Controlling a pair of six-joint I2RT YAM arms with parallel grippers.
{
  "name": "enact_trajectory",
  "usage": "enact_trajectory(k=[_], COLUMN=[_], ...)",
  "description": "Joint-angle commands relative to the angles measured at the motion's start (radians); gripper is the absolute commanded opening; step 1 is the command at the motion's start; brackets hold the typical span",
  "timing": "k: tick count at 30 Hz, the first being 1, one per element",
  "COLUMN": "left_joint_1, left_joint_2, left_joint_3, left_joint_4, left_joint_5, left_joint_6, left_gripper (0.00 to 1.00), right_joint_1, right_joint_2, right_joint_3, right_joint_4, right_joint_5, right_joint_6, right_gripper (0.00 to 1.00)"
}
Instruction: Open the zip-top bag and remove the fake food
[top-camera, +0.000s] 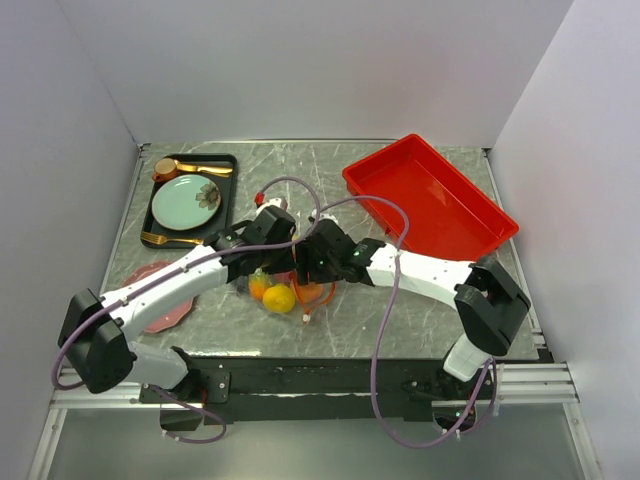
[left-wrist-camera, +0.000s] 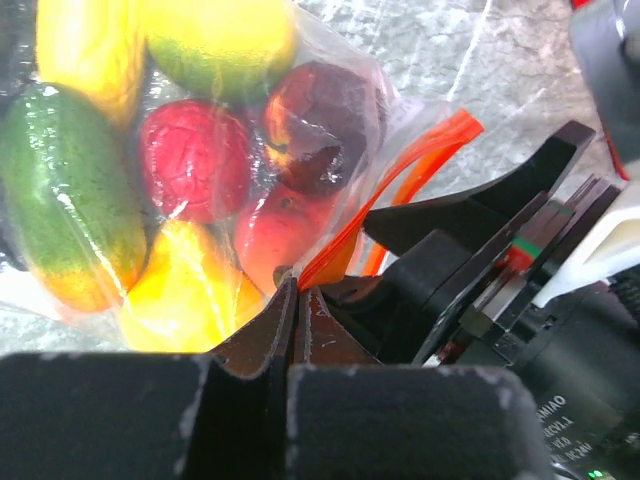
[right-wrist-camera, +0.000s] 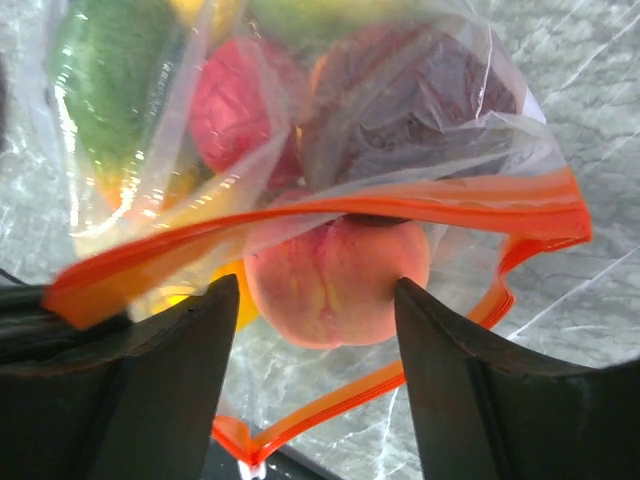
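The zip-top bag (top-camera: 300, 290) lies near the table's middle with the fake food (top-camera: 279, 298) inside. My left gripper (top-camera: 266, 270) is shut on the bag's orange-red zip strip (left-wrist-camera: 400, 175), and its jaws (left-wrist-camera: 292, 288) pinch the plastic edge. In the left wrist view I see green, red, dark purple, yellow and peach pieces (left-wrist-camera: 195, 160) through the plastic. My right gripper (right-wrist-camera: 313, 290) is open at the bag's open mouth. A peach fruit (right-wrist-camera: 335, 285) sits between its fingers; the right finger (right-wrist-camera: 440, 350) touches it and the left one stands apart. The white slider (right-wrist-camera: 250, 468) hangs at the strip's low end.
A red rectangular tray (top-camera: 430, 200) stands at the back right. A black tray with a mint-green plate (top-camera: 186, 203) and gold cutlery (top-camera: 200, 168) is at the back left. A pink plate (top-camera: 165, 305) lies partly under my left arm. Both arms meet over the bag.
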Motion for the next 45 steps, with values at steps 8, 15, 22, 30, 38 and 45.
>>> enact_trajectory(k=[8, 15, 22, 30, 38, 45], left_joint_1=[0.004, 0.006, 0.012, 0.066, 0.110, 0.115], left_joint_2=[0.034, 0.037, 0.039, 0.023, 0.016, 0.013], left_joint_3=[0.044, 0.035, 0.029, 0.024, 0.015, -0.005], left_joint_4=[0.008, 0.022, 0.017, 0.026, 0.043, 0.065], left_joint_5=[0.004, 0.018, -0.001, 0.015, 0.048, 0.064], left_joint_6=[-0.017, -0.023, -0.022, -0.022, -0.020, -0.034], left_gripper=[0.01, 0.01, 0.01, 0.01, 0.01, 0.01], right_joint_1=[0.052, 0.057, 0.060, 0.060, 0.060, 0.060], right_joint_2=[-0.001, 0.027, 0.030, -0.079, -0.157, -0.188], right_joint_3=[-0.077, -0.061, -0.067, -0.073, -0.072, -0.078], right_joint_4=[0.104, 0.132, 0.149, 0.085, 0.019, -0.021], right_joint_5=[0.053, 0.077, 0.066, 0.074, 0.105, 0.119], right_joint_6=[0.000, -0.003, 0.007, 0.004, 0.010, 0.011], right_gripper=[0.85, 0.85, 0.73, 0.43, 0.38, 0.38])
